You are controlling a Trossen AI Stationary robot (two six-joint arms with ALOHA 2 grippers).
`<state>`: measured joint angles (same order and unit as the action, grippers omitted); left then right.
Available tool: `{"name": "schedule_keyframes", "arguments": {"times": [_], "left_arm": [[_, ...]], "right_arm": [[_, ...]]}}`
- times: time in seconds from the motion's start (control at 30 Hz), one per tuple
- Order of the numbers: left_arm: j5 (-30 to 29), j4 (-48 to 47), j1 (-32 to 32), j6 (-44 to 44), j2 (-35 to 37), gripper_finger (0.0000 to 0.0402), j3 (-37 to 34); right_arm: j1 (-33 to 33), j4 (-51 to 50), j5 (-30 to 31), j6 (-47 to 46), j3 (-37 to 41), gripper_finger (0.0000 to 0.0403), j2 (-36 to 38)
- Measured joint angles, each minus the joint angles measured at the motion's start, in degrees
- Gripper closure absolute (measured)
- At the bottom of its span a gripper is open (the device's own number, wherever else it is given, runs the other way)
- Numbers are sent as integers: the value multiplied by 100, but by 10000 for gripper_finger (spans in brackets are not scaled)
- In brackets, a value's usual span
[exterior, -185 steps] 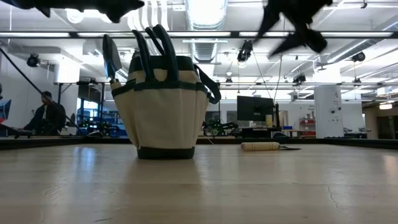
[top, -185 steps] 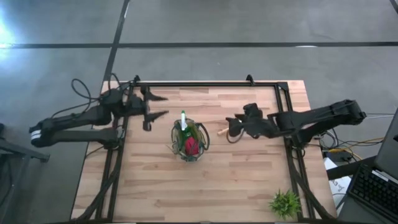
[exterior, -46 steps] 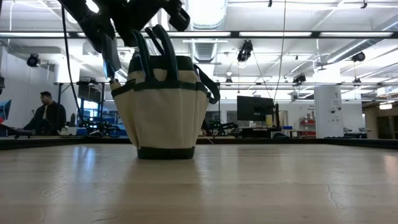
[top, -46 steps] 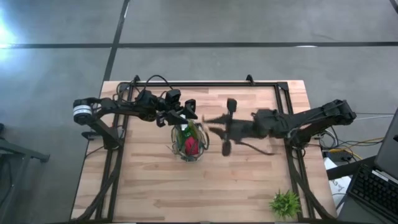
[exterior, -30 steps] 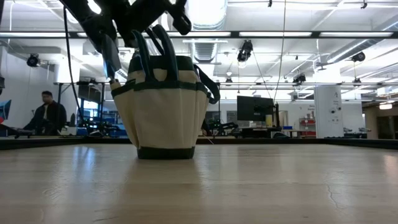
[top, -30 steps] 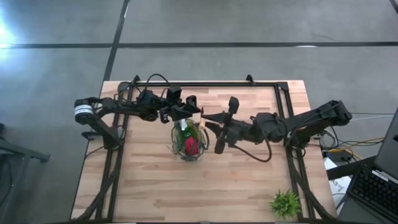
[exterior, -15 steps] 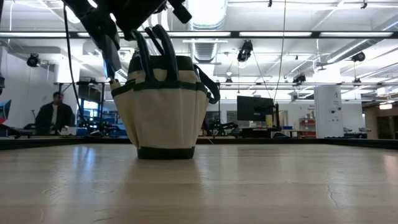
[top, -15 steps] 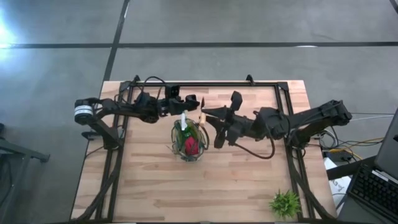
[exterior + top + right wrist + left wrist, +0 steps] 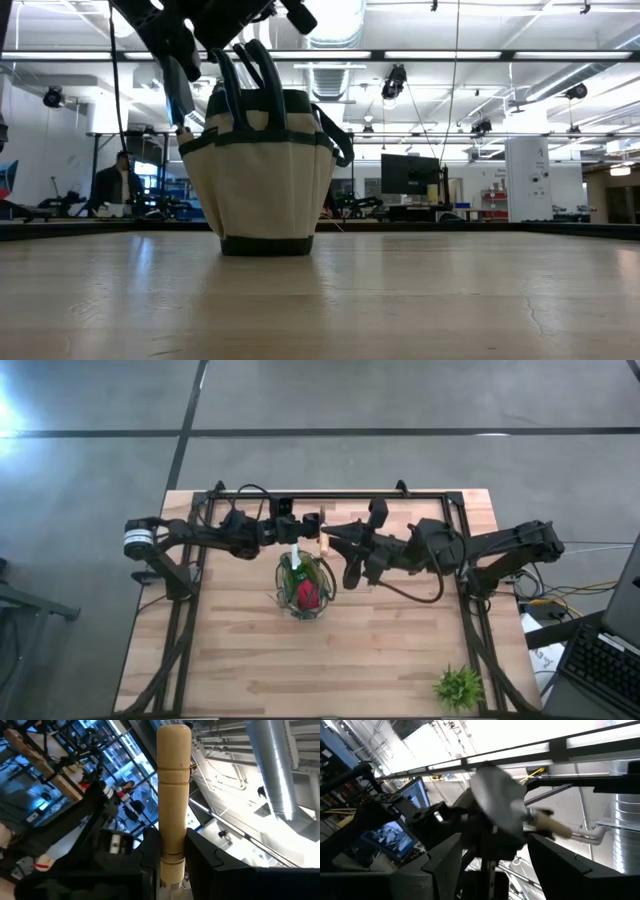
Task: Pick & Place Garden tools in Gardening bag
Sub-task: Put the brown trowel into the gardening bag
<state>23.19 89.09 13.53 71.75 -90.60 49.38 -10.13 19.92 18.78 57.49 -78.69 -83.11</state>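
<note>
My left gripper [image 9: 303, 527] hangs spread just behind the gardening bag [image 9: 304, 588], which stands mid-worktop [image 9: 400, 650] with a green-and-white trowel [image 9: 295, 556] and a red-and-black piece [image 9: 308, 595] inside. Facing it from the right, my right gripper [image 9: 330, 536] pinches the wooden-handled pale trowel [image 9: 173, 795], blade toward the left gripper, above the worktop beside the bag's rim

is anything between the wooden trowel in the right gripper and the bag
Partly. The left gripper hangs open right at the wooden-handled trowel's free end, just beyond the gardening bag's far rim. The bag's upright loop handles and the tools already inside crowd the opening.
</note>
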Motion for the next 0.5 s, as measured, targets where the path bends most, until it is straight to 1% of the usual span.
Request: {"name": "schedule_keyframes", "arguments": {"times": [0.17, 0.33, 0.5], "left_arm": [[-78, 1, -37, 30, -29, 172, 159], [-60, -14, -75, 37, -36, 172, 389], [-99, -12, -75, -6, -36, 175, 413]], "right_arm": [[172, -305, -370, -359, -46, 353, -3], [227, -232, -393, -415, -48, 353, -102], [232, -221, -385, -339, -68, 353, -125]]}}
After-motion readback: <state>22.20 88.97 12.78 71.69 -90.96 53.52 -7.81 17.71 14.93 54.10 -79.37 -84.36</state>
